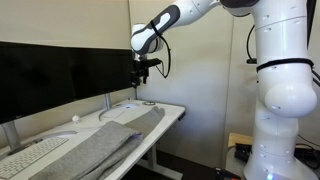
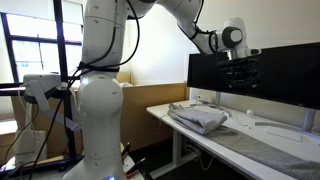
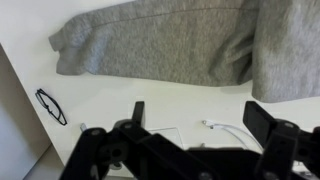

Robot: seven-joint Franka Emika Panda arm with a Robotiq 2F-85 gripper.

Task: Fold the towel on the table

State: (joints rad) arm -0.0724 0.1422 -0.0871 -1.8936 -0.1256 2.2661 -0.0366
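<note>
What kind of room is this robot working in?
Probably an office or lab: black monitors stand along a white desk, a white keyboard lies in front of them, and there is a large window at one side.

We are seeing open air over the towel (image 1: 110, 145), which is covering much of the table (image 1: 172, 112). The gripper (image 1: 143, 80) is hanging high above the table's end, jaws wide, with free air under it. The black monitors (image 1: 60, 75) are standing just behind and are closing that side; the keyboard (image 1: 28, 160) is lying between them and the towel. In the wrist view, a white cable (image 3: 232, 130) and a small black loop (image 3: 50, 105) are lying on the bare top beside the towel.
</note>
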